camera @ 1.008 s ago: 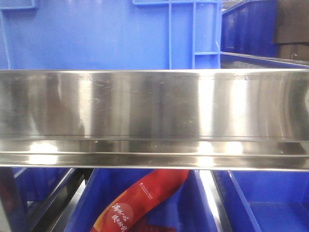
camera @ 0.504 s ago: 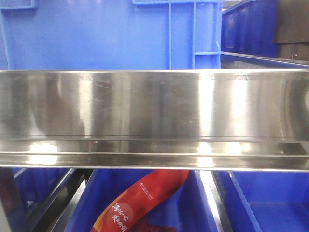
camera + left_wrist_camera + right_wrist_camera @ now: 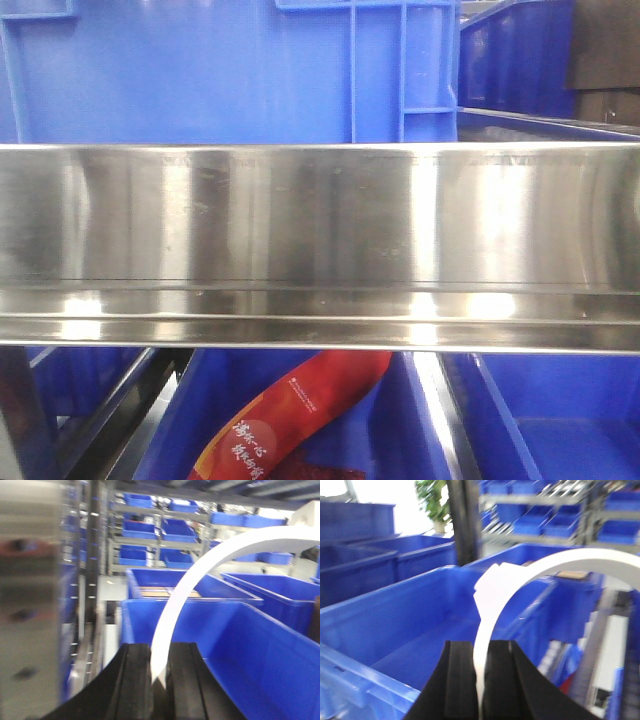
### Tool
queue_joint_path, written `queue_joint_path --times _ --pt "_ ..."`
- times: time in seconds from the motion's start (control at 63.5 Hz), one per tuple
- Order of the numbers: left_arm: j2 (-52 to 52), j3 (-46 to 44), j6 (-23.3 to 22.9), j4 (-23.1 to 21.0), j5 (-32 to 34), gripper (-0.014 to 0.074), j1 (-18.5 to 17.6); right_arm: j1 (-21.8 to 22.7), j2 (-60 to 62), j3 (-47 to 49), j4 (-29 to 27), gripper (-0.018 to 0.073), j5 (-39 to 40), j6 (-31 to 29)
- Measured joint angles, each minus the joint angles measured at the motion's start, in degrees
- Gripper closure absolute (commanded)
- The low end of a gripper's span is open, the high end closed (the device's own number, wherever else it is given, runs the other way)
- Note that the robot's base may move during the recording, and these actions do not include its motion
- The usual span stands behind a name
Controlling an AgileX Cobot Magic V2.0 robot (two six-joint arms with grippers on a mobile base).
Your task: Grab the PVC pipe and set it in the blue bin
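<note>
In the left wrist view a white curved PVC pipe (image 3: 200,570) rises from between the black fingers of my left gripper (image 3: 159,652), which is shut on its lower end. It arcs up and to the right over an open blue bin (image 3: 260,645). In the right wrist view my right gripper (image 3: 480,650) is likewise shut on a white PVC pipe arc (image 3: 555,562) with a flat tab (image 3: 492,587) on its side, held above the rim of a blue bin (image 3: 410,620). I cannot tell whether both hold one piece. Neither gripper shows in the front view.
A wide steel shelf beam (image 3: 320,240) fills the front view, with a blue crate (image 3: 200,70) behind it and a red packet (image 3: 290,410) in a blue bin below. Racks of blue bins (image 3: 160,530) stand behind; a dark post (image 3: 465,515) rises past the right bin.
</note>
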State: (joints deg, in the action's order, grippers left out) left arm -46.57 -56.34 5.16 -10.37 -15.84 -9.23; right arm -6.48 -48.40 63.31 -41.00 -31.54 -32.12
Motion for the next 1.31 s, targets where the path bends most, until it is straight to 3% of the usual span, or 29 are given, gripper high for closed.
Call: queue_joint_path --times 0.315,0.457,0.614,0.929,1.134,1.307 --pt "-11.03 -7.72 0.81 0.34 6.26 0.0708 -4.24 0.0 -3.61 1.7 -6.75 0.0718 -1.3 -7.19" --pt "-14.6 -10.62 0.81 0.56 7.52 0.0708 -4.35 0.0 -5.24 1.7 -15.02 0.0718 -0.85 -14.22" --pt "-17.82 -12.48 0.81 1.39 8.19 0.0708 -4.35 -1.55 -8.3 2.08 -20.63 0.0718 0.83 -20.01" --pt "-20.54 -13.07 0.81 3.75 12.14 0.0708 -4.48 -8.38 -17.19 8.78 -22.22 0.0718 5.43 -23.8" --pt "-23.34 -13.07 0.81 7.55 12.26 0.0708 -4.48 -9.88 -24.05 12.53 -21.39 0.0718 5.73 -24.03" --pt "-24.81 -13.07 0.81 8.21 13.7 0.0708 -4.48 -9.97 -26.56 12.99 -20.93 0.0718 7.74 -24.26"
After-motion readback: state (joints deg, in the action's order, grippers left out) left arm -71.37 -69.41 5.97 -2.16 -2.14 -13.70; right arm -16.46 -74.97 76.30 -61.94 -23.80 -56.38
